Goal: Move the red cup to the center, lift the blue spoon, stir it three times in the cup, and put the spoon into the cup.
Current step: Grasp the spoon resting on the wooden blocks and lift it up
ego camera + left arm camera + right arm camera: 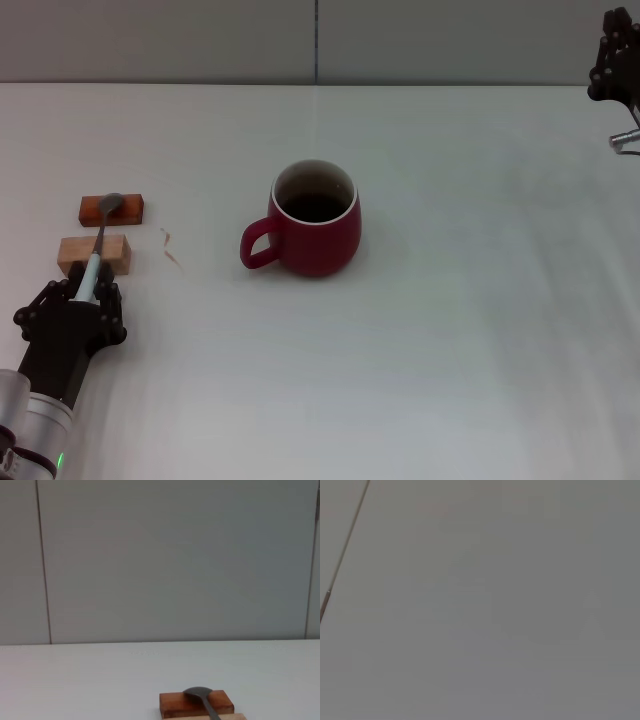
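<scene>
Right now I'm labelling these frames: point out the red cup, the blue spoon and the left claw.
red cup (pixel 322 240): head view, on its outer front wall.
blue spoon (pixel 101 232): head view, on its grey neck above the pale block.
left claw (pixel 88 292): head view, between its fingertips at the spoon's handle.

The white tabletop (pixel 450 330) carries the cup (pixel 312 222) near its middle (handle toward the left) and two wooden blocks at the left: a reddish block (pixel 128 208) and a pale block (pixel 72 250).
</scene>
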You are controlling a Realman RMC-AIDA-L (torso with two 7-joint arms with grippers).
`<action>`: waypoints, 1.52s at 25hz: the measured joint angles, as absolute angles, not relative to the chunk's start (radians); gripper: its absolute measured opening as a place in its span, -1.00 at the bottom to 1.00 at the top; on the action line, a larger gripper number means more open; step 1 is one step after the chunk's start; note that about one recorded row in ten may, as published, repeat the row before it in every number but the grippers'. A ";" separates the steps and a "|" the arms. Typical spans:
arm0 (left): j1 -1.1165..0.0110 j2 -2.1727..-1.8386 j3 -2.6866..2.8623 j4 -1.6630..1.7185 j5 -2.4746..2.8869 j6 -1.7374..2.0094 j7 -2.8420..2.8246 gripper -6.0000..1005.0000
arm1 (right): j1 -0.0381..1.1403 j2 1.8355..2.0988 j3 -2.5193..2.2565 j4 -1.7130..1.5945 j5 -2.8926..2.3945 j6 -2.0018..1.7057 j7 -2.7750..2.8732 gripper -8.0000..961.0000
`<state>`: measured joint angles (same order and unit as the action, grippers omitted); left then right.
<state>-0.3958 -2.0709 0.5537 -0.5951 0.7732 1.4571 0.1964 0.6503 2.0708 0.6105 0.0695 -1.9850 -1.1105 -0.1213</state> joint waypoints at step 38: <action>-0.356 -2.069 0.480 -0.569 0.898 1.465 0.195 -0.66 | 0.649 2.072 0.609 0.072 -1.985 -1.109 -0.121 -0.92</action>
